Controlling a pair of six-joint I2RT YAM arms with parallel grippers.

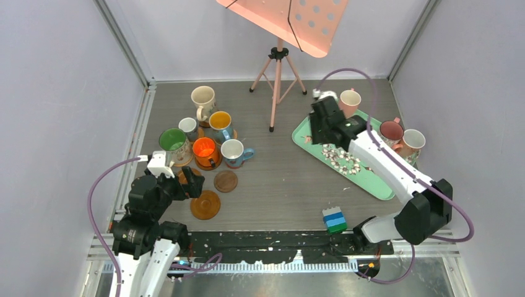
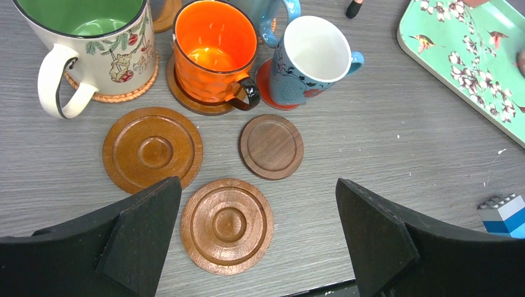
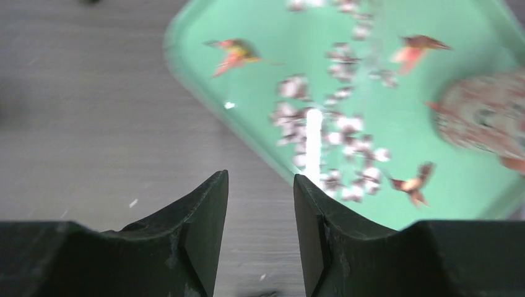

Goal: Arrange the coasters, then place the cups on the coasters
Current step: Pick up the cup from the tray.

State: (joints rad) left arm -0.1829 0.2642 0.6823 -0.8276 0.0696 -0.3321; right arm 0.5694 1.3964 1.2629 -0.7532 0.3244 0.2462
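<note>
Three bare wooden coasters (image 2: 152,149) (image 2: 271,146) (image 2: 227,225) lie on the grey table just ahead of my left gripper (image 2: 257,180), which hangs open and empty above them. Behind them stand cups on coasters: a cream one with a green inside (image 2: 93,43), an orange one (image 2: 213,52) and a blue one (image 2: 312,59). Further cups (image 1: 203,99) stand behind these. Pink cups (image 1: 350,101) (image 1: 391,132) (image 1: 413,141) sit on the mint tray (image 1: 374,179). My right gripper (image 3: 260,176) hovers over the tray's left edge (image 3: 247,130), partly open, with nothing between its fingers.
A pink board on a tripod (image 1: 277,74) stands at the back centre. A small stack of blue, white and green blocks (image 1: 335,219) sits near the front edge. Grey walls close in the left, right and back.
</note>
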